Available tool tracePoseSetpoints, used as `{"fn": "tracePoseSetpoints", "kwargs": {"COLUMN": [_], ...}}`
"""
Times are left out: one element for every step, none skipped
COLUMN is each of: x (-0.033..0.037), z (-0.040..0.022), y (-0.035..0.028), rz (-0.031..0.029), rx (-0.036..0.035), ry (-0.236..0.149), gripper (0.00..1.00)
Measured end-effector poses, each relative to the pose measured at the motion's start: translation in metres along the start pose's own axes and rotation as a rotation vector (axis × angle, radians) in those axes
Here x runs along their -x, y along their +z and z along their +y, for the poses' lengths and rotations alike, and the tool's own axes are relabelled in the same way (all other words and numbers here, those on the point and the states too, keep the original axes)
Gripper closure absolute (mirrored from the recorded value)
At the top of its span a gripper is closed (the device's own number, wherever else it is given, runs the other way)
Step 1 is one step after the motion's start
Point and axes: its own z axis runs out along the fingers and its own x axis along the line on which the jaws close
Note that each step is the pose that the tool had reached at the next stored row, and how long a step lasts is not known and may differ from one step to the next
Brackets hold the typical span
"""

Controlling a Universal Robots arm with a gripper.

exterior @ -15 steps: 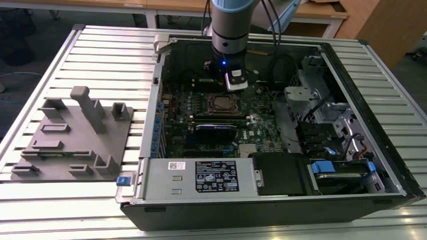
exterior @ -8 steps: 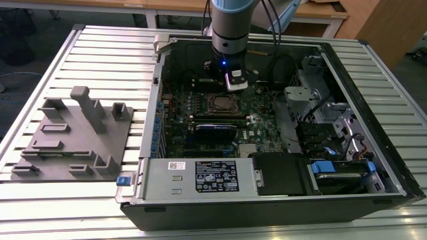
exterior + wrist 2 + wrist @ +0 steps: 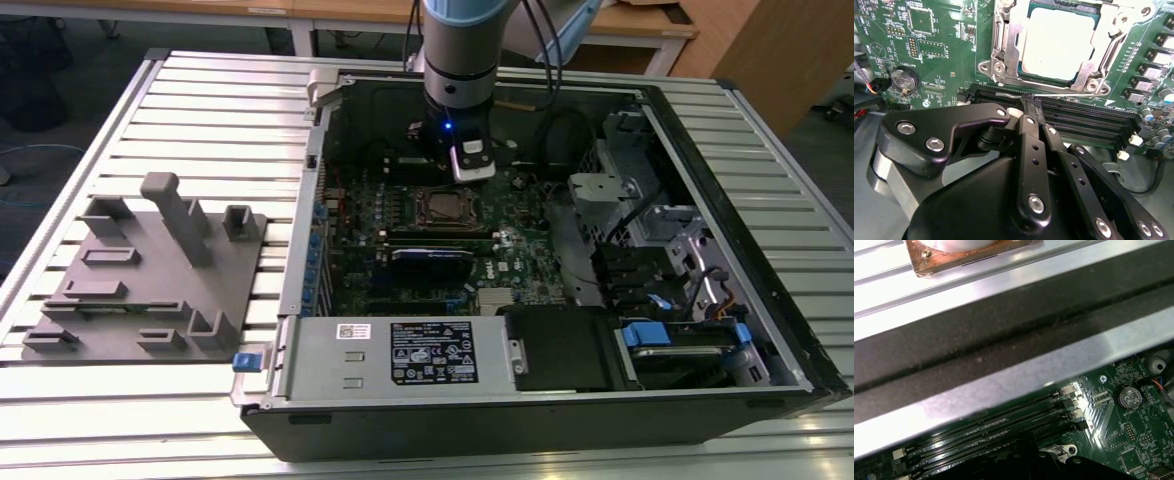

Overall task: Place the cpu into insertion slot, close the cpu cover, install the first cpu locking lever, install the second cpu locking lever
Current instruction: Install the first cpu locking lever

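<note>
Second wrist view, upper centre: cpu (image 3: pixel 1056 42) seated under cpu cover (image 3: pixel 1004 50) | pincer (image 3: pixel 1028 106) fingers together, tips at locking lever (image 3: pixel 1009 93) | we judge a steady, square push best.

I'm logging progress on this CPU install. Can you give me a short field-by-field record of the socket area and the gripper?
cpu: seated in the insertion slot, silver top showing
cpu cover: down flat over the cpu, framing it
locking lever: thin metal rod lying along the socket edge, beside the memory slots
gripper: fingers together, tip at that lever
setting: green motherboard inside an open computer case
</note>
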Motion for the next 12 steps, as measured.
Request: {"fn": "tracePoseSetpoints", "kwargs": {"x": [0.0000, 0.0000, 0.0000, 0.0000, 0.0000, 0.0000, 0.0000, 0.0000, 0.0001, 0.0000, 0.0000, 0.0000], "z": [0.0000, 0.0001, 0.0002, 0.0002, 0.0002, 0.0003, 0.0004, 0.0005, 0.0006, 0.0006, 0.0006, 0.0006], "y": [0.0000, -0.0002, -0.0004, -0.0006, -0.0009, -0.0013, -0.0017, -0.0022, -0.0023, -0.0023, -0.0023, -0.0023], "rz": [-0.0011, -0.0022, -0.0035, -0.0049, -0.0064, -0.0076, -0.0087, -0.0099, -0.0111, -0.0123, -0.0152, -0.0197], "rx": [0.0000, -0.0002, -0.0003, -0.0004, -0.0005, -0.0005, -0.0006, -0.0006, -0.0005, -0.0004, 0.0001, 0.0011], "ry": [0.005, 0.010, 0.016, 0.022, 0.028, 0.033, 0.038, 0.044, 0.048, 0.054, 0.058, 0.063], "gripper": [0.89, 0.89, 0.89, 0.89, 0.89, 0.89, 0.89, 0.89, 0.89, 0.89, 0.89, 0.89]}}
